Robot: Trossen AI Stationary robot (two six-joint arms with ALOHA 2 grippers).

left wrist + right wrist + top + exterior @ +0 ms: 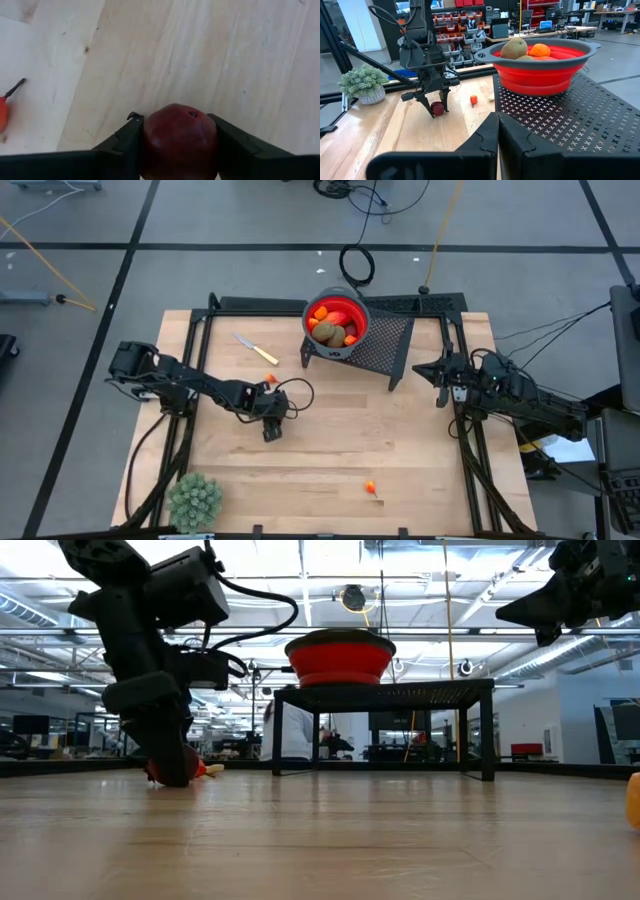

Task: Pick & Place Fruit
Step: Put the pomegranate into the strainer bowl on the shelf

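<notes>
- We see a dark red fruit (180,140) on the table (330,450), near its middle left. It is round, so it has no clear long axis; a small dimple on it faces up and away from the wrist.
- The left gripper (272,415) reaches down to the table and pinches this fruit, one finger (127,142) on each side.
- A small orange piece (474,99) lies just beside it.
- The red bowl (340,315) stands on a black rack (390,345) at the table's back. It holds a brown kiwi (514,48) and orange fruit (540,49).
- The right gripper (441,370) waits beside the rack, fingers pressed together.
</notes>
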